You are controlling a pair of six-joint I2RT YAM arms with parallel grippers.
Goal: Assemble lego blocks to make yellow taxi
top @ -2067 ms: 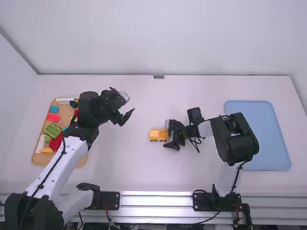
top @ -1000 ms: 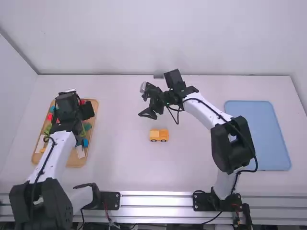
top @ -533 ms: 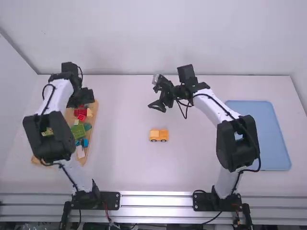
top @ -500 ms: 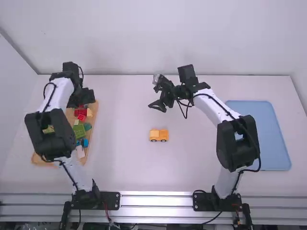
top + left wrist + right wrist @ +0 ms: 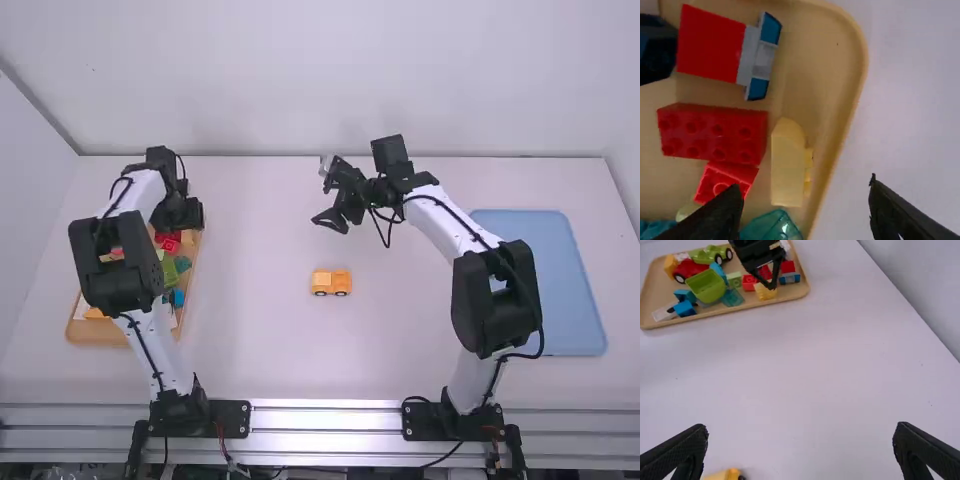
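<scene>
1. Shallow tan tray [image 5: 853,102], far left: pale-yellow plastic block with rounded end [image 5: 786,167] lies loose in it. Likely left to fit.
2. Left claw [image 5: 805,184]: spread, empty, above tray by that block.
3. Yellow-orange plastic vehicle with dark wheels [image 5: 331,282]: upright mid-bench [image 5: 260,350]. Wheeled base looks done; taxi top probably pending.
4. Right claw [image 5: 801,426]: spread, empty, held beyond vehicle.

Two arms [image 5: 455,225], one blue tray [image 5: 578,300], one tan tray [image 5: 98,332], one yellow vehicle [image 5: 331,283], one red car [image 5: 691,270], one green car [image 5: 707,255].
</scene>
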